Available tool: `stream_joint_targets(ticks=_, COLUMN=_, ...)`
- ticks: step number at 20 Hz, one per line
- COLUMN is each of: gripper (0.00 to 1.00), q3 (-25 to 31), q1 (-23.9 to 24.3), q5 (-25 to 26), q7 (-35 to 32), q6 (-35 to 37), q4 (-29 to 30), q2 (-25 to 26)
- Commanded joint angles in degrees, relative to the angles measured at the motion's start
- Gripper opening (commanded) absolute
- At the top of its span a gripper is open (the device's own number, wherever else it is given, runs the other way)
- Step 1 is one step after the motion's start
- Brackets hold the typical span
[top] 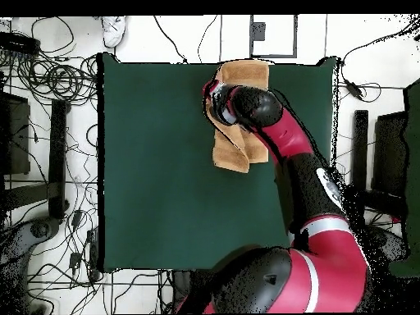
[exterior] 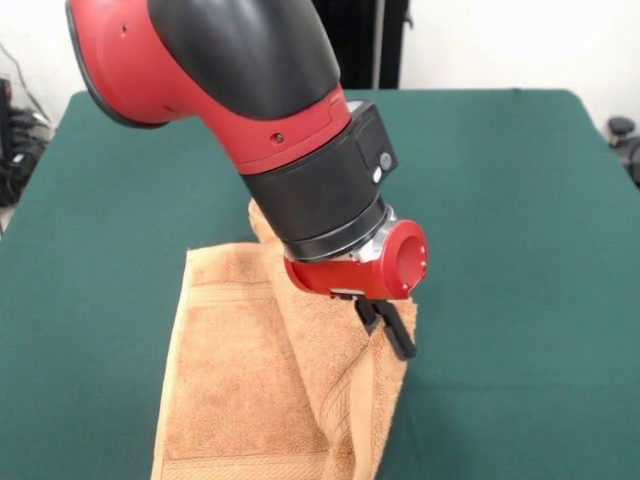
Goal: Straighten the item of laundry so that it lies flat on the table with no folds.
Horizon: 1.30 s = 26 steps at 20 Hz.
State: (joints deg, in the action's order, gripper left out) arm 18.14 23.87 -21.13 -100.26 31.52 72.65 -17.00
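Lying on the green table (exterior: 90, 250), the towel (exterior: 235, 390) is tan-orange and soft. In the front view it sits low in the middle, at about 6 o'clock, and runs off the bottom edge. Its left part lies flat, and a woven band (exterior: 225, 293) crosses it near the top. Another band (exterior: 240, 462) shows near the bottom edge. A long fold runs down the cloth from 12 o'clock toward 5 o'clock. Right of that fold the towel is bunched and doubled over, so it is not flat.

Next comes the arm (exterior: 250, 70), big, red and black, coming down over the top of the towel. It hides the towel's upper right part. At its end is the gripper (exterior: 385, 328), with black fingers pointing down toward 5 o'clock. The jaws are pressed close on the raised right edge of the towel, pinching a bit of cloth. That edge hangs from them in a ridge.

From above, the table (top: 156, 164) fills the middle. The towel (top: 231, 152) lies at about 1 o'clock, touching the top edge of the table. The arm (top: 279, 131) reaches across it from 5 o'clock. The gripper is under the arm there, so I cannot tell its jaws in that view. Cables (top: 49, 82) lie on the floor at 9 o'clock.
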Motion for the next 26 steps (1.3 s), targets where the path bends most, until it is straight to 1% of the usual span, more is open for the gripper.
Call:
stream_joint_targets(ticks=1, gripper=0.00, q3=3.6, q1=-2.0, q5=-4.7, q7=-15.6, q6=-4.4, q4=9.6, q2=-0.9)
stream_joint_targets(ticks=9, gripper=0.00, q3=3.1, q1=-2.8, q5=-6.9, q7=-16.3, q6=-4.3, q4=10.0, q2=-1.4)
stream_joint_targets(ticks=11, gripper=0.00, q3=3.1, q1=-3.1, q5=-7.3, q7=-16.2, q6=-4.2, q4=9.3, q2=-1.0)
stream_joint_targets(ticks=13, gripper=0.00, q3=2.5, q1=-3.7, q5=-7.6, q7=-16.1, q6=-2.8, q4=7.5, q2=-0.3)
stream_joint_targets(ticks=16, gripper=0.00, q3=1.1, q1=-5.5, q5=-7.7, q7=-15.6, q6=1.2, q4=1.2, q2=2.1)
stream_joint_targets(ticks=20, gripper=0.00, q3=1.1, q1=-7.4, q5=-8.8, q7=-16.4, q6=4.0, q4=-4.3, q2=3.6)
stream_joint_targets(ticks=25, gripper=0.00, q3=0.4, q1=-9.0, q5=-10.3, q7=-18.6, q6=5.4, q4=-6.2, q2=3.4)
stream_joint_targets(ticks=26, gripper=0.00, q3=0.2, q1=-9.3, q5=-10.7, q7=-19.4, q6=5.3, q4=-5.8, q2=2.7)
